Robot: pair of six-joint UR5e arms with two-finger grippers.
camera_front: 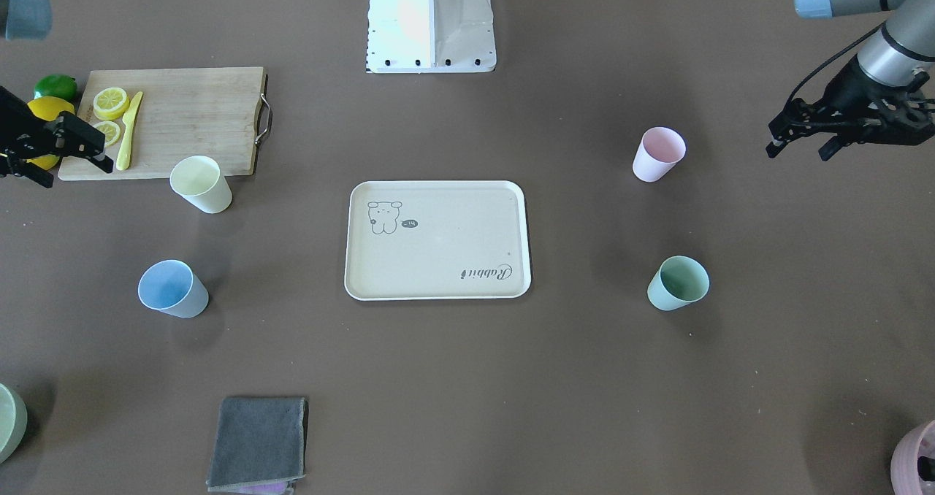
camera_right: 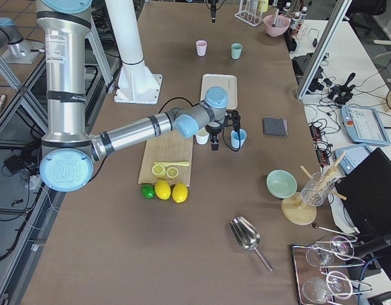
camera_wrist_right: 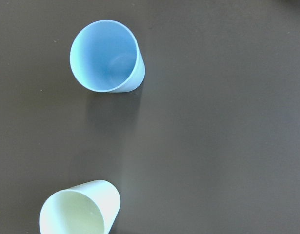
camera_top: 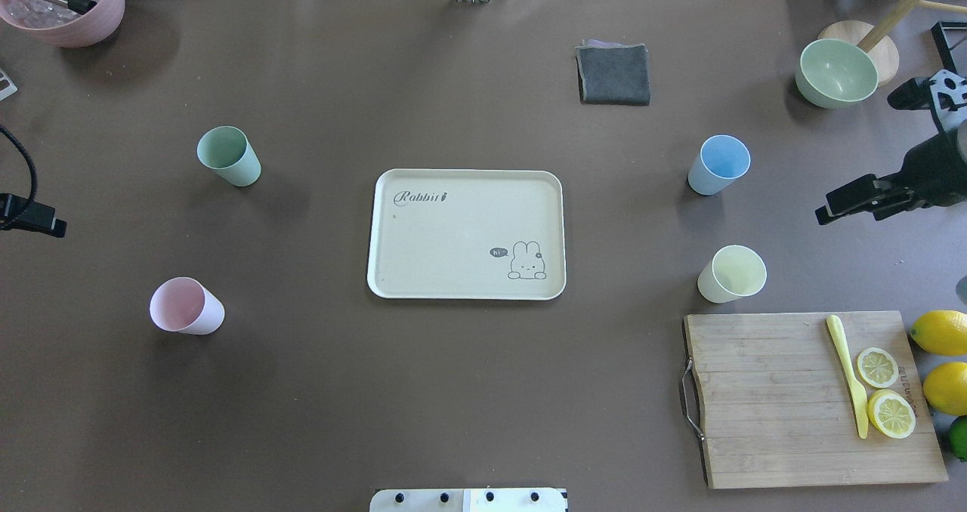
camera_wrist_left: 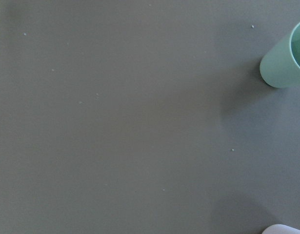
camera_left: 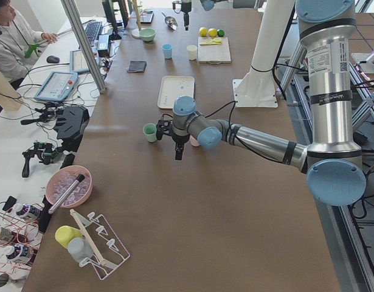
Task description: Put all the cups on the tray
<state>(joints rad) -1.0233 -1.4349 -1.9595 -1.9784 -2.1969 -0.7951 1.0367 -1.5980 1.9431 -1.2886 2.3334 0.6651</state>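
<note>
brown matte table (camera_top: 468, 391), white robot base (camera_front: 431, 20) at one long edge, operator desks with gear along the far side in the side views.

tray (camera_top: 466, 195) is the landmark, mid-table, nothing on it. long axis runs across the table, left-right of the robot; in the overhead view the rabbit drawing reads upright.

all four cups upright, mouths up, standing on the table off the tray: mint cup (camera_top: 228, 155) and pink cup (camera_top: 186, 306) well apart from it on the robot's left, blue cup (camera_top: 718, 164) and yellow cup (camera_top: 730, 273) on its right. yellow one sits just beside the cutting board (camera_top: 808, 399).

left gripper (camera_front: 818, 126) hangs outboard of the pink cup, fingers apart, nothing held. right gripper (camera_front: 69, 144) is outboard of the yellow cup, over the board end; jaws spread, empty.

cut off: green bowl (camera_front: 9, 420) and mauve pot (camera_front: 917, 458) at frame edges. neither wrist view shows its own fingers.
</note>
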